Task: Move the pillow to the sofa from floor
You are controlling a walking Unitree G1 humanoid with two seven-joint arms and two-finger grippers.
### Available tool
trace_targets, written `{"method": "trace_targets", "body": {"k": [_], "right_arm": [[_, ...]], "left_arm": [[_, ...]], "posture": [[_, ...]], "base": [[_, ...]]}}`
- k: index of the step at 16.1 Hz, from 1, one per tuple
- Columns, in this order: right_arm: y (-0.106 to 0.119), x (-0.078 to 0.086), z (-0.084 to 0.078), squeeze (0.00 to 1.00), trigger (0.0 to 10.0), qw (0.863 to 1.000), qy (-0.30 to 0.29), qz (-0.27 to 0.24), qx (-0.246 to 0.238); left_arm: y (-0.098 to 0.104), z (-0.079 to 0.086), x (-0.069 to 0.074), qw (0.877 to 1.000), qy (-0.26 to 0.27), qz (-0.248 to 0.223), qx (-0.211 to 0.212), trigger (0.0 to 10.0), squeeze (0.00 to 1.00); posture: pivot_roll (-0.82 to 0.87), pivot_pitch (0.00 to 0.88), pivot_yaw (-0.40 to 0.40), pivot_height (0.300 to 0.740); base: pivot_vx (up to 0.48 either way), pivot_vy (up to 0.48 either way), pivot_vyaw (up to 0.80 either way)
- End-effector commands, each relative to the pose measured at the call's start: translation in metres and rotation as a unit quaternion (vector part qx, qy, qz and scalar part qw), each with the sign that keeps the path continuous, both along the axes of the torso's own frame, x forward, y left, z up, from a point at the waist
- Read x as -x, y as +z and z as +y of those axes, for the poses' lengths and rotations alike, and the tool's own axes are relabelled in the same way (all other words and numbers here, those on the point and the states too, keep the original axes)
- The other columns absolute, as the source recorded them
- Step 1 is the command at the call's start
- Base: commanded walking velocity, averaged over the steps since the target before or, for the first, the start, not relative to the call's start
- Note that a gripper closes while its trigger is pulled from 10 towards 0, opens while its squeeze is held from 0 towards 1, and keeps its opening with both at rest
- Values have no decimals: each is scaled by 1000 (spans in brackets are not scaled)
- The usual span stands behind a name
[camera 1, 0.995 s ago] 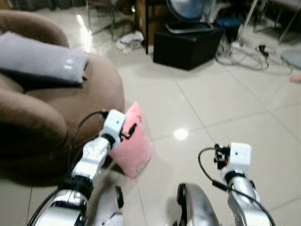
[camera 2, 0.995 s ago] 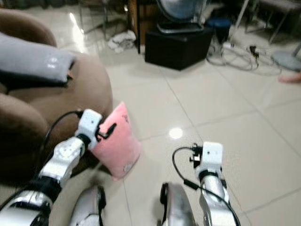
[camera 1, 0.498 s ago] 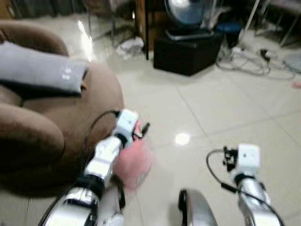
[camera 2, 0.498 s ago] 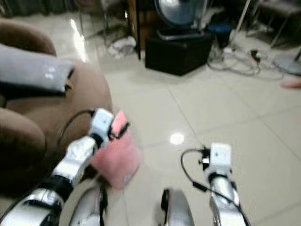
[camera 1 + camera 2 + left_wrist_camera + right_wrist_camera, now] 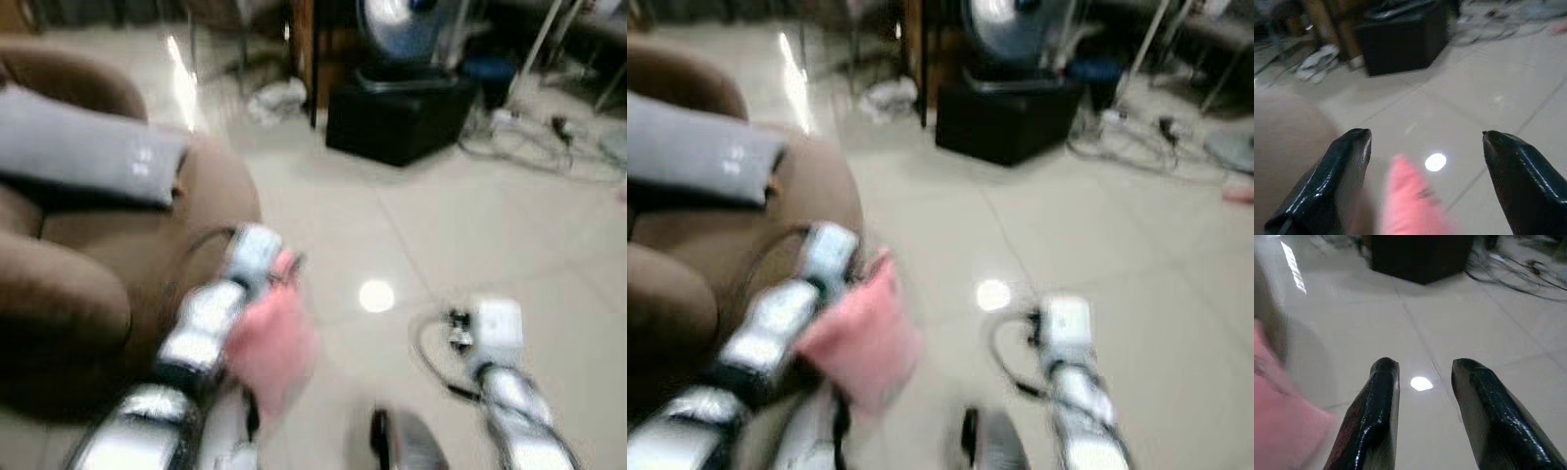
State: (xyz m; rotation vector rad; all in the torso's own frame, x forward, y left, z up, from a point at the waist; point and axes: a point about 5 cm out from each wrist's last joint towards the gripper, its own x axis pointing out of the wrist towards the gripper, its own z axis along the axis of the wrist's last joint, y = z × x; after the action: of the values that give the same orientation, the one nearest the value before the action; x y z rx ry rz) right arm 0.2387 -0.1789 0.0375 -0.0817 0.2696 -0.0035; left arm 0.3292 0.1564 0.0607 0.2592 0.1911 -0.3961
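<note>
The left gripper (image 5: 1425, 161) stood with its fingers spread wide, the one pink pillow (image 5: 1410, 205) between them, unclamped, low beside the brown sofa (image 5: 88, 255). It looked like the grasp step; next the fingers needed to close on the pillow before lifting it to the sofa seat. The right gripper (image 5: 1422, 401) hung apart, parted, holding nothing. One grey cushion (image 5: 83, 147) lay on the sofa.

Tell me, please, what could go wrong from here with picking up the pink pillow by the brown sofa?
The left gripper is open with the pink pillow between its fingers, ungripped, so closing badly may pinch just a corner and drop it. The brown sofa sits close beside the left arm, which might brush it.
</note>
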Motion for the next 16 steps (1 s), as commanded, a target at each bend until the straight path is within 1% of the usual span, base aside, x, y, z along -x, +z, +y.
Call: {"method": "trace_targets", "body": {"k": [1, 3, 4, 7, 9, 10, 11, 12, 13, 14, 15, 16], "right_arm": [[-6, 8, -11, 0, 10000, 1000, -9, 18, 9], [-6, 10, -11, 0, 10000, 1000, 0, 21, 13], [-7, 10, -10, 0, 10000, 1000, 6, 24, 18], [-7, 12, -6, 0, 10000, 999, 24, 29, 19], [-6, 15, -3, 0, 10000, 999, 30, 27, 20], [-6, 18, -2, 0, 10000, 999, 31, 27, 20], [-5, 20, -2, 0, 10000, 999, 33, 25, 22], [-5, 22, -1, 0, 10000, 999, 38, 26, 24], [-5, 25, 1, 0, 10000, 998, 50, 29, 27], [-4, 29, 4, 0, 10000, 997, 66, 31, 33], [-3, 32, 7, 0, 10000, 995, 81, 34, 37], [0, 36, 11, 0, 10000, 993, 106, 35, 46]], "left_arm": [[4, -17, -3, 1000, -22, -8, 7, 10000, 0], [2, -17, -2, 1000, -18, -6, 6, 10000, 0], [-3, -15, -1, 1000, -19, 9, -11, 10000, 0], [-14, -11, 3, 998, -22, 37, -40, 10000, 0], [-23, -5, 3, 995, 0, 75, -72, 10000, 0], [-26, -2, 2, 990, 13, 91, -105, 10000, 0], [-27, -2, 1, 988, 16, 97, -118, 10000, 0], [-28, -2, 0, 986, 17, 99, -136, 10000, 0], [-28, 0, -1, 984, 27, 105, -144, 10000, 0], [-28, 0, -2, 983, 37, 116, -135, 10000, 1000], [-27, 0, -3, 983, 41, 124, -129, 10000, 1000], [-26, -2, -5, 982, 45, 126, -136, 10000, 1000]], "posture": [[-27, 19, 4, 570], [-28, 21, 5, 570], [-28, 24, 4, 570], [-31, 35, 1, 565], [-38, 48, 0, 545], [-40, 58, 1, 530], [-48, 70, 0, 520], [-51, 77, -1, 520], [-61, 90, -3, 520], [-71, 101, -2, 520], [-83, 114, -1, 520], [-96, 132, 0, 520]], "base": [[315, 0, 0], [152, 0, 0], [0, 0, 0], [0, 0, 0], [0, 0, 0], [0, 0, 0], [0, 0, 0], [0, 0, 0], [0, 0, 0], [0, 0, 0], [0, 0, 0], [0, 0, 0]]}}
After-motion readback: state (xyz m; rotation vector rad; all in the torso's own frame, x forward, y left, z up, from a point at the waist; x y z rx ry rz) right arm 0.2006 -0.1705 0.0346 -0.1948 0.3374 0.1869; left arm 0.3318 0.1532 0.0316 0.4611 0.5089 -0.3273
